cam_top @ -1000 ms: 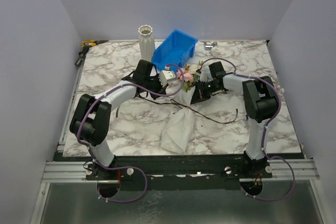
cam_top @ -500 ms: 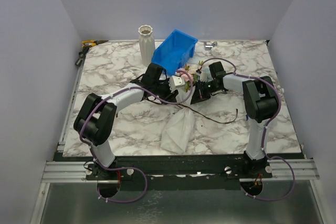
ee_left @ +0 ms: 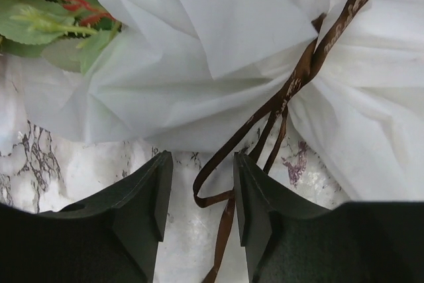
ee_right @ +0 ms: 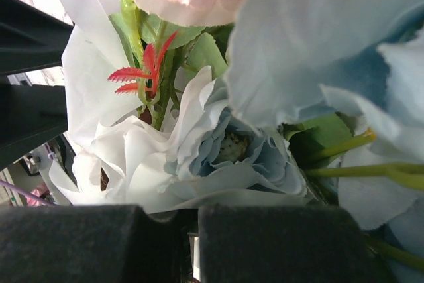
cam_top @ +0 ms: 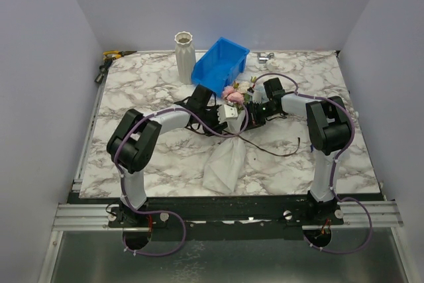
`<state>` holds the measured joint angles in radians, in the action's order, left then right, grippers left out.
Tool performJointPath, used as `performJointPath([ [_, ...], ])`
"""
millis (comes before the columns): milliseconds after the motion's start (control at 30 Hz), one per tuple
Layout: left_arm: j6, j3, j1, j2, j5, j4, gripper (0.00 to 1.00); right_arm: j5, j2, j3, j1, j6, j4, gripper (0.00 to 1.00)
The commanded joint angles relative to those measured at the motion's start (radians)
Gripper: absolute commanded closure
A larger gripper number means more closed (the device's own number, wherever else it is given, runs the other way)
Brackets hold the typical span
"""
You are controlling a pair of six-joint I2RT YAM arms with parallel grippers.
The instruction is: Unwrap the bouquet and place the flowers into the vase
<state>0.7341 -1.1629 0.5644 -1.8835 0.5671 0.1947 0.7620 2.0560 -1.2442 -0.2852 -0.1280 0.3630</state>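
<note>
left wrist view: left gripper (ee_left: 201,189) stands part-way open with nothing clamped. thin brown ribbon (ee_left: 291,91) is tied round gathered white paper, and its loop shows in the gap between the fingers. the top view shows only a dark thread here.

right wrist view: right gripper (ee_right: 190,220) has its fingers pressed together just under a pale blue fabric rose (ee_right: 232,147). whether paper is pinched, cannot tell.

top view: bouquet of pink, cream and pale blue flowers in a cone of thin white wrapping paper (cam_top: 226,154) lies mid-way on the marbled table (cam_top: 139,91), blooms toward the blue plastic bin (cam_top: 220,64). both grippers are at its bloom end. tall ribbed off-white ceramic vase (cam_top: 185,56) stands upright left of the bin, well apart from the bouquet.
</note>
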Motion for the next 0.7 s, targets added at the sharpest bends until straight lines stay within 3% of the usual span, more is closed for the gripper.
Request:
performJointPath([
  [0, 0.072, 0.04, -0.007, -0.009, -0.068, 0.037, 0.55, -0.231, 0.099, 0.058, -0.008, 0.061, 0.03, 1.0],
  [133, -0.058, 0.0, -0.048, -0.014, -0.075, 0.035, 0.76, -0.234, 0.1, 0.056, -0.006, 0.063, 0.033, 1.0],
  [233, -0.252, -0.025, -0.099, 0.0, -0.09, -0.004, 0.85, -0.237, 0.098, 0.06, -0.007, 0.064, 0.033, 1.0],
  [467, -0.688, 0.098, -0.171, 0.128, -0.214, -0.219, 0.83, -0.241, 0.098, 0.059, -0.006, 0.069, 0.033, 0.99],
  [667, -1.017, 0.185, -0.202, 0.192, -0.395, -0.26, 0.87, -0.245, 0.091, 0.062, -0.006, 0.072, 0.034, 0.99],
])
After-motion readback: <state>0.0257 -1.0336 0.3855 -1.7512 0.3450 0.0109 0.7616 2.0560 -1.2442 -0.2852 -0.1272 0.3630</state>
